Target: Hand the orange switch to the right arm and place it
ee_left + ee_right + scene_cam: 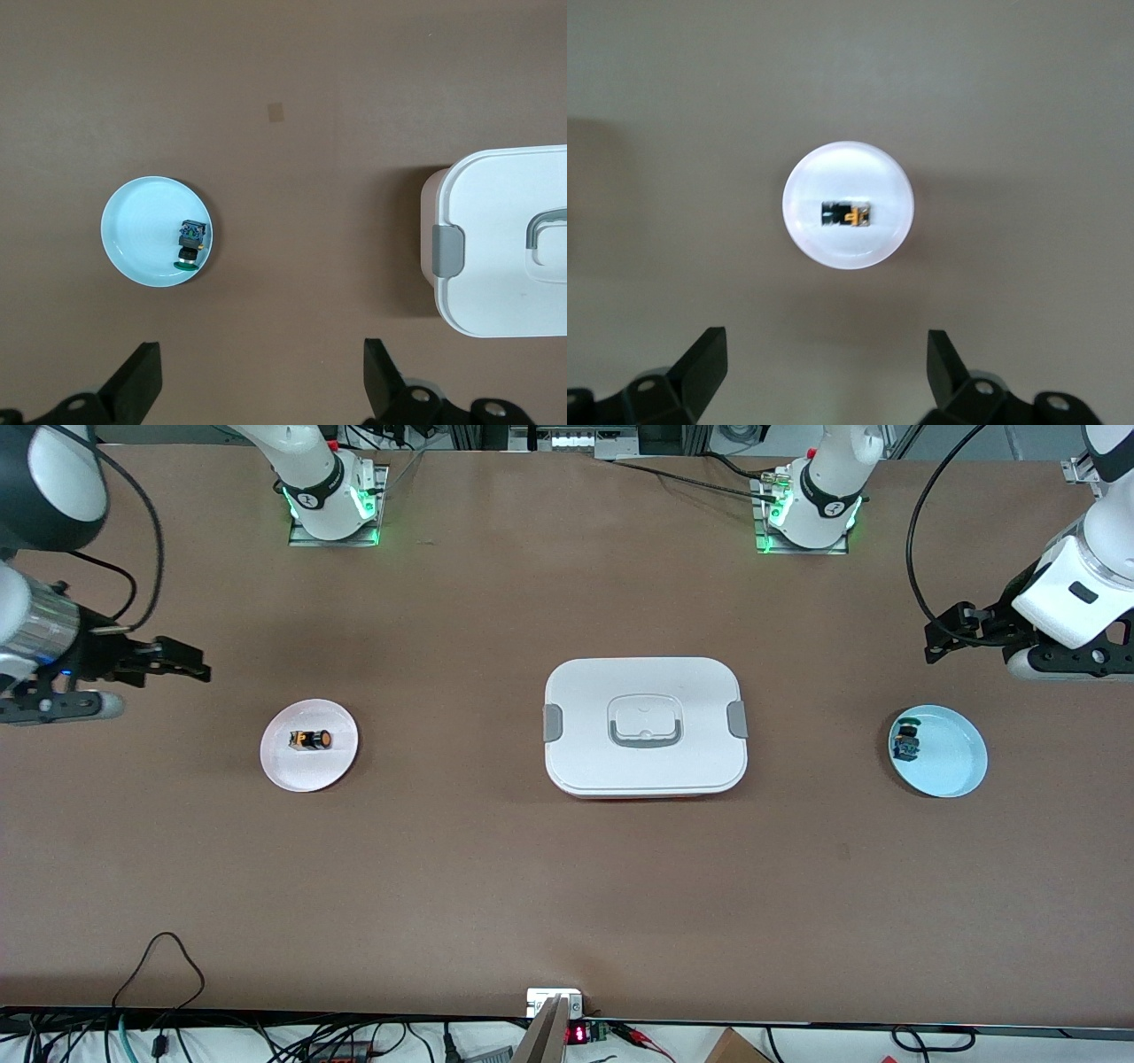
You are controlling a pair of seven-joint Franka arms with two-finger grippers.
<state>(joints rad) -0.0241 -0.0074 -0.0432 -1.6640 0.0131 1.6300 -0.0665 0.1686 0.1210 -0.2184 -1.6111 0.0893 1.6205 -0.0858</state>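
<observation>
The orange switch [311, 740] lies on its side on a small pale pink plate [337, 766] toward the right arm's end of the table. It also shows in the right wrist view [846, 213], on that plate [848, 168]. My right gripper [197, 668] is open and empty, up in the air over bare table beside the pink plate, apart from it. In the right wrist view [824, 372] its fingers stand wide. My left gripper [935, 643] is open and empty over bare table beside a light blue plate [961, 766]. It also shows in the left wrist view [261, 381].
A blue-bodied, green-capped switch [906, 742] lies on the blue plate; it also shows in the left wrist view [190, 243]. A closed white lunch box [645, 766] with grey clips sits mid-table, also in the left wrist view [496, 292]. Cables run along the table's front edge.
</observation>
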